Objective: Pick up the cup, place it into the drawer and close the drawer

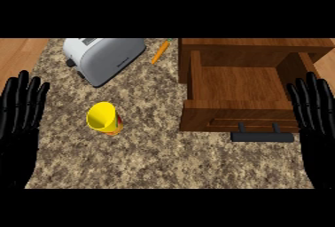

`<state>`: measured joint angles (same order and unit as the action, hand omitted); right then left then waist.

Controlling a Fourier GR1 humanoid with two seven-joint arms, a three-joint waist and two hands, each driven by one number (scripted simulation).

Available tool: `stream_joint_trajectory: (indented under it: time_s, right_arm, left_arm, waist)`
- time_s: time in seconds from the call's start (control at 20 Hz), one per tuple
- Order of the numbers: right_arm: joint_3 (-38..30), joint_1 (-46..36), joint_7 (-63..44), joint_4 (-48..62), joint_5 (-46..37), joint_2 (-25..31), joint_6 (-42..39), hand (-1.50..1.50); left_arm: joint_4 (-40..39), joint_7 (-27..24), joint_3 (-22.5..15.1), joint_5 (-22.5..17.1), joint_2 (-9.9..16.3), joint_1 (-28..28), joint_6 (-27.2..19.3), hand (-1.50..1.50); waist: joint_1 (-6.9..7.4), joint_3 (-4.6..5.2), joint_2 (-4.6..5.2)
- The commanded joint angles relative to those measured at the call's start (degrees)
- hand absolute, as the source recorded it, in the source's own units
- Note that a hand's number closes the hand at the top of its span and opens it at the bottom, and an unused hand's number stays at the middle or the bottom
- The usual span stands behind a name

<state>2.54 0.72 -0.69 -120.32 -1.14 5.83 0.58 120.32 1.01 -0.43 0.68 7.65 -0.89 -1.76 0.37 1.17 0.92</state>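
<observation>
1. A yellow, cone-shaped cup [104, 118] with a red band low on its side stands upright on the speckled brown-and-beige granite counter [163, 155], left of centre and open mouth up
2. The open wooden drawer [239, 91] sits to the right of the cup, pulled out toward the near side from a brown wooden cabinet [255, 46]; its flat wooden floor is bare
3. A dark grey bar handle [262, 136] sticks out from the drawer's near front panel, over the counter
4. The cup is well apart from the drawer, with open counter between them, and nothing touches it
5. A silver-grey toaster [104, 57] with a white top lies at the far left of the counter, beyond the cup
6. A small orange carrot [160, 52] with a green tip lies at the far edge, between the toaster and the cabinet
7. The black left hand [21, 115] rests at the left edge, fingers straight and pointing to the far side, holding nothing
8. The black right hand [315, 119] rests at the right edge beside the drawer's right wall, fingers likewise straight and spread, holding nothing
</observation>
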Motion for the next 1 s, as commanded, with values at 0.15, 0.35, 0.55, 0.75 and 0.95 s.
stream_joint_trajectory:
  time_s: [0.15, 0.35, 0.55, 0.75, 0.95]
  right_arm:
    - [1.39, 2.96, 2.29, -2.63, -0.23, -0.89, -0.77, -1.5]
    - [2.2, -0.39, -4.63, 1.25, 2.77, 2.08, -4.96, -1.5]
    - [0.95, 0.2, -4.23, 1.92, 4.52, 2.44, -6.8, -1.5]
    - [-1.62, -5.7, -2.29, 8.72, 5.05, 2.01, -7.29, -1.5]
    - [-1.87, -6.59, -1.47, 9.95, 4.48, 1.57, -7.28, -1.5]
  left_arm:
    - [-6.64, -4.62, 3.29, -9.8, 2.83, 3.6, 8.92, -1.5]
    - [-10.28, 5.61, 4.65, -20.36, -0.12, 4.34, 8.35, -1.5]
    - [-16.98, 3.9, 9.64, -24.27, 2.46, 7.43, 11.41, -1.5]
    - [-23.72, 1.75, 11.36, -22.69, 4.03, 10.03, 13.01, -1.5]
    - [-33.7, -4.65, 10.72, -17.9, 2.92, 11.03, 13.51, -1.5]
  waist:
    - [-0.85, -1.14, -0.93]
    - [-0.52, -1.11, -0.71]
    - [-0.57, -1.16, -0.9]
    - [-0.42, -1.17, -0.85]
    - [-0.63, -1.16, -0.84]
